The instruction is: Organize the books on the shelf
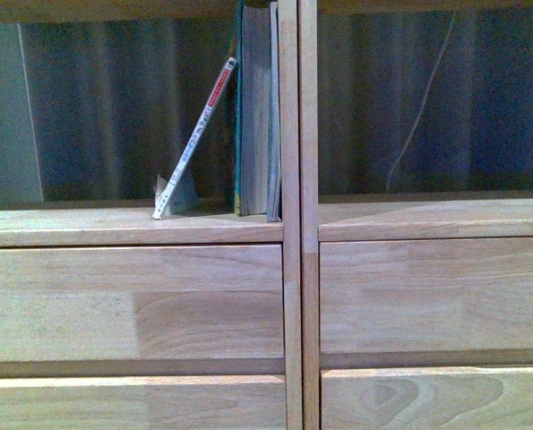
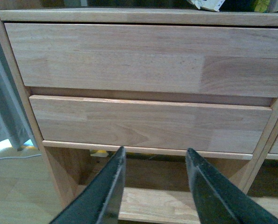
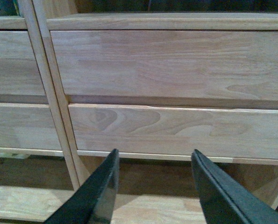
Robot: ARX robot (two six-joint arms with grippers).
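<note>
In the front view the shelf runs past every edge, so its top, sides and legs are out of sight. The upright teal-spined books are cut off at their tops. The print on the leaning thin softcover is too small to read, and a pale scrap behind its foot is too blurred to name. Both wrist views crop each tool's base: left tool, right tool.
</note>
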